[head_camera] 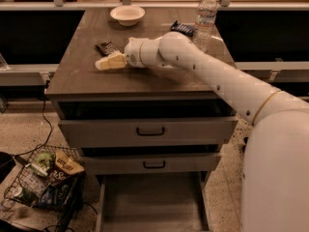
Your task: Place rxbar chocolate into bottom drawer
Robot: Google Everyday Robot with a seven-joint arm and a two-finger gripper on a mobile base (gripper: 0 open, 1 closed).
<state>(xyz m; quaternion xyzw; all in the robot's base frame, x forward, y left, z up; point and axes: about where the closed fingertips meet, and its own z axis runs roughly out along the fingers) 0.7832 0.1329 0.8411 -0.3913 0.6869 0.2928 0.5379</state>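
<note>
Now gripper (110, 62) sits low over the cabinet's top surface (77, 81), just in front of the rxbar chocolate (107, 48), which lies flat there; can't tell if gripper is spread or pressed together. Bottom drawer (152, 202) pulled out at floor level, white bowl (127, 14) and water bottle (206, 18) further back

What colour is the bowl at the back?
Cream-white bowl, camera view. The gripper is by the rxbar.
</note>
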